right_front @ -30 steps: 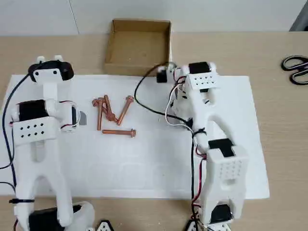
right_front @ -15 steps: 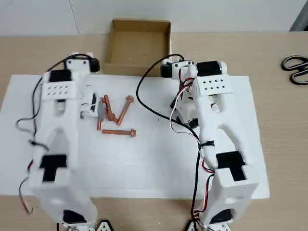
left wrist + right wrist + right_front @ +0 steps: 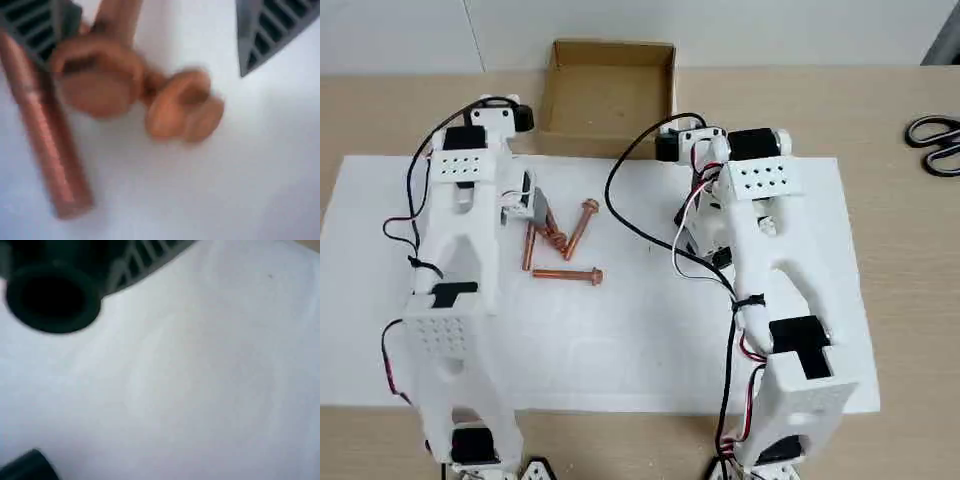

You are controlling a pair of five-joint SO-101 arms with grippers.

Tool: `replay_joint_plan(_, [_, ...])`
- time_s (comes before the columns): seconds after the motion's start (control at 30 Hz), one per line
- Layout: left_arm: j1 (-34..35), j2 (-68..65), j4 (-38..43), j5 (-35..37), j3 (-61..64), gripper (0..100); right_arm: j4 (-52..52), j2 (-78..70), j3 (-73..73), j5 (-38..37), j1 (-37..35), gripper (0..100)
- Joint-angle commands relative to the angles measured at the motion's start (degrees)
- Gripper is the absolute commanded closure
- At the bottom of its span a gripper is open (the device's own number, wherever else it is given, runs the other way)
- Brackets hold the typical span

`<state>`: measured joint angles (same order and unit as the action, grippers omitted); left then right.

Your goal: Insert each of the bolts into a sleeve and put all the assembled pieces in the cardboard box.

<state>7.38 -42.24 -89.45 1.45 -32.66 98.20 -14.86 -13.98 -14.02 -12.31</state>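
Left hand (image 3: 532,203) low over bolts (image 3: 558,238) on white sheet (image 3: 650,330), near cardboard box (image 3: 608,100).
Fingers (image 3: 272,35) apart.
Bolts touch and cross.
Risk: hand grabs two, or knocks heap away.
Right hand (image 3: 696,215): black sleeve (image 3: 50,297) close, maybe held; cannot tell.

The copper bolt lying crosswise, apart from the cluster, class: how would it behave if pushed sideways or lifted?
The copper bolt looks like solid metal, so it is probably stiff and heavy for its size. Its round shaft would likely roll on the flat white sheet, curving around its wider head.
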Motion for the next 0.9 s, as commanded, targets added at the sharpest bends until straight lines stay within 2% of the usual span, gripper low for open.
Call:
replay_joint_plan(0.0, [-0.1,-1.5,-0.7,0.1,-3.1,82,0.7,3.9,0.1,0.5,-0.3,99.5])
replay_joint_plan(0.3, [-0.3,-2.5,-0.9,0.1,-3.9,99,0.6,3.9,0.1,0.5,-0.3,99.5])
replay_joint_plan(0.7, [-0.4,-2.8,-6.9,0.1,-8.8,99,0.6,3.8,0.0,0.5,-0.3,99.5])
replay_joint_plan(0.87, [-2.4,-2.5,-7.3,0.1,-8.7,99,0.6,3.8,0.0,0.6,-0.3,99.5])
